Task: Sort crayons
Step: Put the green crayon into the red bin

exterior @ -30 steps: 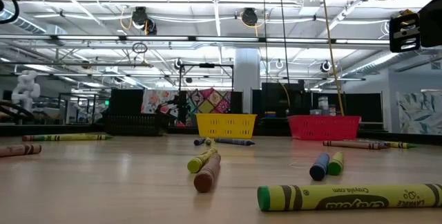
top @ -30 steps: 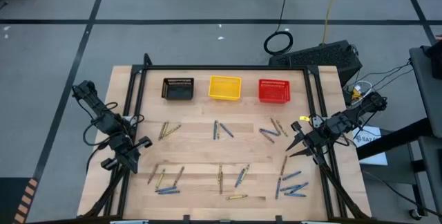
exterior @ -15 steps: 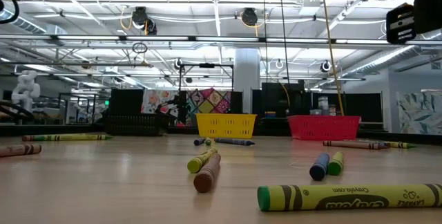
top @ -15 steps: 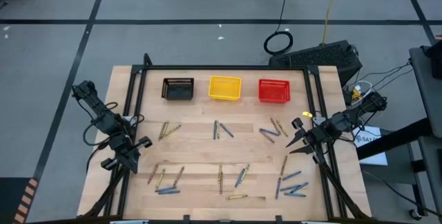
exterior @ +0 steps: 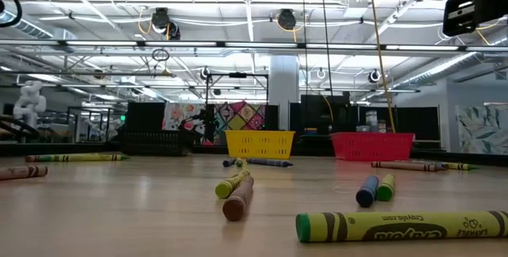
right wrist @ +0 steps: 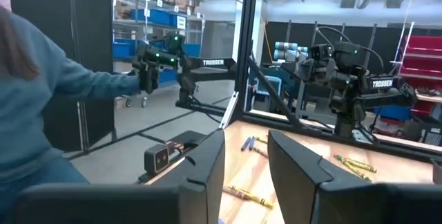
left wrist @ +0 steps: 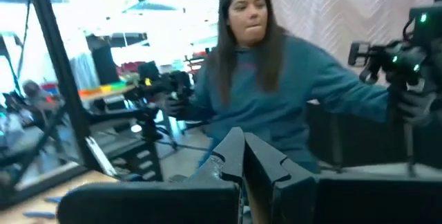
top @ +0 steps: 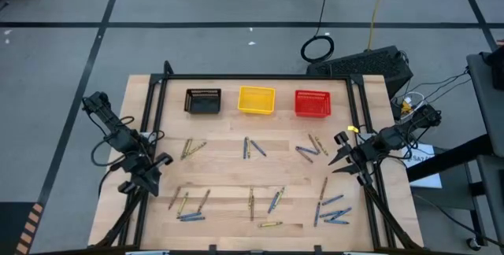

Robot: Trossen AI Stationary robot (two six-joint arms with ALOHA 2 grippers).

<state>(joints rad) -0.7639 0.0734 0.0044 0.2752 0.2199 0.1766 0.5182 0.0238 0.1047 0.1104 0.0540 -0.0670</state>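
Note:
Many crayons lie flat and scattered on the wooden table [top: 228, 172]: blue, olive-yellow and brown ones near the centre [top: 252, 148], at the left [top: 189, 205] and at the right [top: 331, 209]. The low view shows a yellow-green crayon [exterior: 401, 225] lying close by and a brown one [exterior: 236, 200] farther in. My left gripper [top: 161, 160] hovers over the table's left side, shut and empty; it also shows in its wrist view [left wrist: 242, 144]. My right gripper [top: 336, 154] hovers over the right side, open and empty, with its fingers apart in its wrist view [right wrist: 245, 162].
A black basket [top: 202, 101], a yellow basket [top: 257, 99] and a red basket [top: 313, 103] stand in a row along the far edge. A black frame [top: 153, 113] runs along the table's sides. A person [left wrist: 276, 92] sits near the table, holding control handles.
My right gripper has risen and drawn a little toward the far edge, staying open. No crayon has moved.

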